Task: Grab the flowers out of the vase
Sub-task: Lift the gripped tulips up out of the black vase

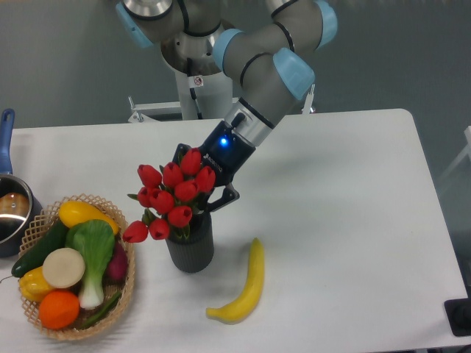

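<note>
Closest to the camera lies a smooth yellow banana (243, 293) on the white counter (353, 220), and to the left a woven basket (126, 287) full of shiny plastic-looking vegetables. Just behind the banana stands the vase (191, 250), short, dark grey, round, with ribs running up its sides. The flowers (171, 197) are in it: red tulip buds, glossy and stiff, with green leaves. The gripper (204, 193) is pushed in behind the buds; one dark finger shows at the right side, but I cannot tell if it already pinches the stems. I think the grip should close low on the bound stems, not on the buds, and then lift straight up, because the vase is light-looking and may tip.
</note>
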Controlling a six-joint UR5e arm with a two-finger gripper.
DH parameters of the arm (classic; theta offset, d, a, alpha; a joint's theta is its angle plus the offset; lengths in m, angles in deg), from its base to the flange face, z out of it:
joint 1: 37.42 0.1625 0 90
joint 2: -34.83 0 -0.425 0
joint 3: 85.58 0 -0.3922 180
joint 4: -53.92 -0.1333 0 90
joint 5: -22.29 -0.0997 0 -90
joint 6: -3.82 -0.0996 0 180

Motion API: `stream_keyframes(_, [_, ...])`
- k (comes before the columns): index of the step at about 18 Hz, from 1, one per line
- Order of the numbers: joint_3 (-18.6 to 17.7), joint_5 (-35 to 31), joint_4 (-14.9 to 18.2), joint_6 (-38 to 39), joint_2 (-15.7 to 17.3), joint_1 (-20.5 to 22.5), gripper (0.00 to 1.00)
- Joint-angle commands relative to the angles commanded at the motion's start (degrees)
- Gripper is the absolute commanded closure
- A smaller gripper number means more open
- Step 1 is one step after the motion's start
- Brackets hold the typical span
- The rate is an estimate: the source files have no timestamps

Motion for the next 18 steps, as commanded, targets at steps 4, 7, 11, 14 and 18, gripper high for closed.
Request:
stream_keyframes(4, [1.85,0.35,0.0,2.9,1.05,0.18,0.52])
stream_keyframes(7, [2.55,2.11,0.0,5.54,2.55,0.09,0.52])
stream_keyframes(11, [3.69,3.16,0.0,7.56,4.66,0.88,0.52])
stream_keyframes(14, [6.41,4.57,0.0,10.46,5.1,1.49,0.53])
stream_keyframes(18, [7.74,5.1,0.0,10.99,5.19,1.58,0.6])
